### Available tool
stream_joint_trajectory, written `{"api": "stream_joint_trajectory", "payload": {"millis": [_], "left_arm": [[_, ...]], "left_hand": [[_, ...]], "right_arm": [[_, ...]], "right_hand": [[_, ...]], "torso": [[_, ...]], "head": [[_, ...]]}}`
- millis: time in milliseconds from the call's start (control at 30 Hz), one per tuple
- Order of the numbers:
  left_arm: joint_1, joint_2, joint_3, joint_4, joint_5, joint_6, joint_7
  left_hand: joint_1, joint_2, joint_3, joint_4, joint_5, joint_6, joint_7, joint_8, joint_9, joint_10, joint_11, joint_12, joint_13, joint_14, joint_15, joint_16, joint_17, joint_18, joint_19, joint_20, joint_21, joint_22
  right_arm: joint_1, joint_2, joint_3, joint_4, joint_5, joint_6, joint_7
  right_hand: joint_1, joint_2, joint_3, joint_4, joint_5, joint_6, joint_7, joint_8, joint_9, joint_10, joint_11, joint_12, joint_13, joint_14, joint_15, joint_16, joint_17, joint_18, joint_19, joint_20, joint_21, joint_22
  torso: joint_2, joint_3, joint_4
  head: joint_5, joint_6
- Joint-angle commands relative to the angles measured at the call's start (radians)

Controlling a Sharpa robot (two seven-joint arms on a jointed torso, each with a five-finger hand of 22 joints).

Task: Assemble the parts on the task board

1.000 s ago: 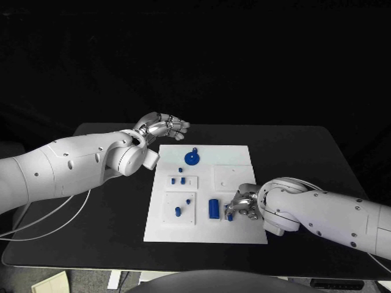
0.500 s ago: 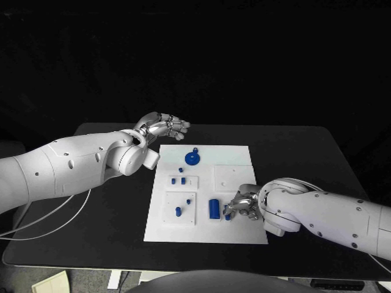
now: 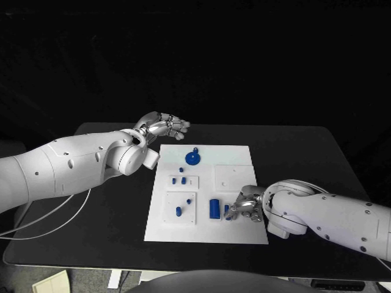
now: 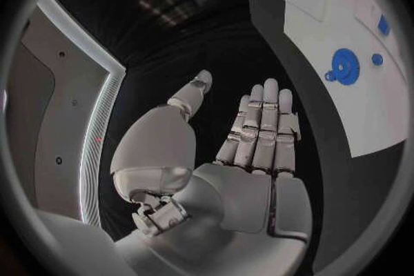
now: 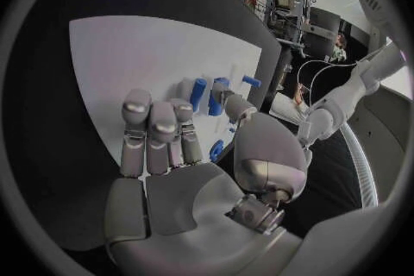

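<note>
The white task board (image 3: pixel 235 155) lies flat in the middle of the black bench (image 3: pixel 319 159), long side running away from the robot.

Parts on the board, head view: a round blue disc with a small tab (image 3: pixel 193 158) sits near the far end. Just nearer lies a tiny blue piece (image 3: pixel 181 170). A small raised white plate carries two short blue pegs (image 3: pixel 175 180). A larger raised plate nearer the robot carries an upright blue peg (image 3: pixel 178 211) and a smaller blue piece (image 3: pixel 189 201). A longer blue cylinder (image 3: pixel 214 208) lies beside that plate, towards the right arm.

Left robot hand (image 3: pixel 163 126): held off the board, beyond its far left corner, above the bench. In the left wrist view this robot hand (image 4: pixel 250 145) has straight fingers set side by side, thumb apart, palm bare; it holds nothing. The disc (image 4: pixel 345 67) shows well apart from it.

Right robot hand (image 3: pixel 247 206): over the near right part of the board, just beside the long cylinder. In the right wrist view its fingers (image 5: pixel 154 131) are curled over the white surface, with the thumb out towards blue pieces (image 5: pixel 216 95). Nothing is seen gripped, and contact with the board cannot be confirmed.
</note>
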Motion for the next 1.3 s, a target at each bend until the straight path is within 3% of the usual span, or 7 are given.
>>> {"api": "stream_joint_trajectory", "payload": {"millis": [33, 133, 433, 700, 1033, 1100, 1300], "left_arm": [[0.002, 0.001, 0.001, 0.003, 0.001, 0.010, 0.006], [0.002, 0.002, 0.001, 0.003, 0.001, 0.010, 0.007], [0.002, 0.002, 0.001, 0.003, 0.001, 0.010, 0.006], [0.002, 0.001, 0.001, 0.004, 0.001, 0.009, 0.006], [0.002, 0.003, 0.001, 0.003, 0.001, 0.009, 0.006], [0.003, 0.003, 0.001, 0.003, 0.001, 0.009, 0.006], [0.003, 0.002, 0.001, 0.004, 0.001, 0.009, 0.005]], "left_hand": [[-0.007, 0.002, 0.001, 0.006, 0.002, -0.005, 0.026, 0.005, -0.002, 0.005, 0.006, -0.004, 0.002, 0.005, 0.001, -0.004, 0.001, 0.012, 0.007, 0.000, -0.006, 0.002], [-0.007, 0.002, 0.001, 0.005, 0.002, -0.005, 0.026, 0.005, -0.002, 0.005, 0.006, -0.004, 0.002, 0.005, 0.001, -0.004, 0.001, 0.012, 0.007, 0.000, -0.006, 0.002], [-0.007, 0.002, 0.001, 0.006, 0.002, -0.005, 0.026, 0.005, -0.002, 0.005, 0.006, -0.004, 0.002, 0.005, 0.001, -0.005, 0.002, 0.012, 0.007, 0.000, -0.007, 0.002], [-0.007, 0.002, 0.001, 0.006, 0.002, -0.005, 0.026, 0.005, -0.002, 0.005, 0.006, -0.004, 0.002, 0.005, 0.001, -0.005, 0.002, 0.012, 0.008, 0.000, -0.007, 0.003], [-0.007, 0.002, 0.001, 0.006, 0.002, -0.005, 0.026, 0.006, -0.002, 0.005, 0.006, -0.004, 0.002, 0.005, 0.001, -0.005, 0.003, 0.012, 0.008, 0.000, -0.008, 0.003], [-0.007, 0.002, 0.001, 0.006, 0.002, -0.005, 0.026, 0.006, -0.002, 0.005, 0.006, -0.004, 0.002, 0.005, 0.001, -0.005, 0.003, 0.012, 0.008, 0.000, -0.008, 0.003], [-0.007, 0.002, 0.001, 0.006, 0.002, -0.005, 0.026, 0.006, -0.002, 0.005, 0.006, -0.004, 0.002, 0.005, 0.001, -0.006, 0.003, 0.012, 0.008, 0.000, -0.008, 0.003]], "right_arm": [[-0.003, -0.003, 0.000, 0.005, -0.034, 0.040, 0.029], [-0.005, -0.005, 0.000, 0.005, -0.073, 0.042, 0.026], [-0.008, -0.006, 0.000, 0.006, -0.094, 0.034, 0.023], [-0.008, -0.003, 0.000, -0.001, -0.094, 0.007, 0.010], [-0.008, 0.010, 0.000, -0.008, -0.103, 0.056, -0.030], [-0.008, 0.010, 0.000, -0.009, -0.107, 0.059, -0.037], [-0.008, 0.014, 0.000, -0.009, -0.111, 0.063, -0.044]], "right_hand": [[0.019, 0.002, -0.011, -0.019, -0.010, -0.008, 0.002, -0.006, 0.001, -0.008, 0.002, -0.003, 0.001, 0.000, -0.005, -0.006, 0.000, 0.034, -0.003, -0.009, -0.003, -0.001], [0.055, 0.003, -0.016, -0.040, -0.055, -0.009, 0.002, -0.005, 0.002, -0.009, 0.002, -0.003, 0.001, 0.000, -0.006, -0.007, 0.000, 0.034, -0.003, -0.010, -0.005, -0.002], [0.114, 0.008, -0.012, -0.064, -0.063, -0.007, 0.002, -0.002, 0.005, -0.006, 0.001, -0.002, 0.001, 0.001, -0.006, -0.007, 0.001, 0.034, -0.001, -0.011, -0.005, -0.004], [0.089, 0.041, -0.024, -0.029, -0.062, -0.003, 0.001, 0.001, 0.006, -0.003, 0.001, -0.003, -0.001, 0.002, -0.005, -0.007, 0.002, 0.034, 0.000, -0.005, -0.006, -0.006], [0.084, 0.080, 0.000, -0.004, -0.062, 0.003, -0.002, 0.001, 0.004, 0.000, -0.002, -0.003, -0.002, 0.002, -0.007, -0.005, 0.004, 0.034, -0.001, -0.005, -0.005, -0.005], [0.108, 0.090, 0.017, -0.026, -0.058, 0.004, -0.002, 0.001, 0.003, 0.000, -0.002, -0.003, -0.002, 0.002, -0.007, -0.004, 0.005, 0.034, -0.003, -0.005, -0.003, -0.003], [0.118, 0.081, 0.022, -0.051, -0.058, 0.006, -0.001, 0.001, 0.001, 0.000, 0.000, -0.003, -0.002, 0.002, -0.006, -0.004, 0.005, 0.034, -0.004, -0.002, -0.001, 0.000]], "torso": [[0.000, 0.0008, -0.0010], [0.000, 0.0011, -0.0014], [0.000, 0.0007, -0.0008], [0.000, -0.0002, 0.0003], [0.000, -0.0002, -0.0001], [0.000, -0.0002, 0.0003], [-0.001, 0.0001, 0.0004]], "head": [[0.000, 0.001], [0.000, 0.002], [-0.003, 0.003], [-0.004, 0.003], [-0.005, 0.002], [-0.005, 0.004], [-0.005, 0.006]]}}
